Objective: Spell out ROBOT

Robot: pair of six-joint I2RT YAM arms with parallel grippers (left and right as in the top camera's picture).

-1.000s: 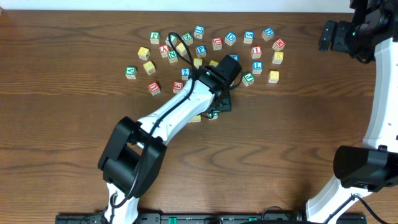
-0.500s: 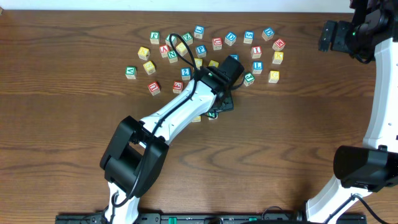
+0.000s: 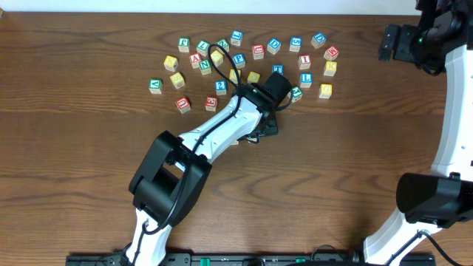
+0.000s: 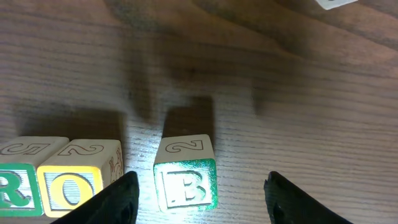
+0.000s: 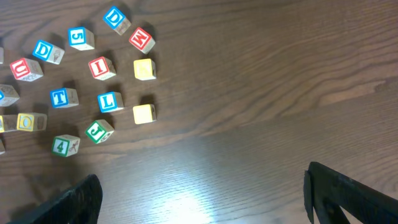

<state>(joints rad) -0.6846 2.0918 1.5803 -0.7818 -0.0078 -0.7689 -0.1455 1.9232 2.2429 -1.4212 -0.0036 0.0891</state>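
Straddling the green B cube [image 4: 185,183], my left gripper [image 4: 202,198] is spread, both fingers clear of it. B sits on the wood table [image 4: 280,93] just right of the yellow O cube [image 4: 74,186], with a small gap. O sits hard against the green R cube [image 4: 15,193], in one row. Right gripper [image 5: 199,193] is spread wide and empty, apart from the loose cubes. Blue T cube [image 5: 61,98] lies there near the blue L cube [image 5: 109,101].

White arms [image 3: 222,125], black joints [image 3: 166,177]
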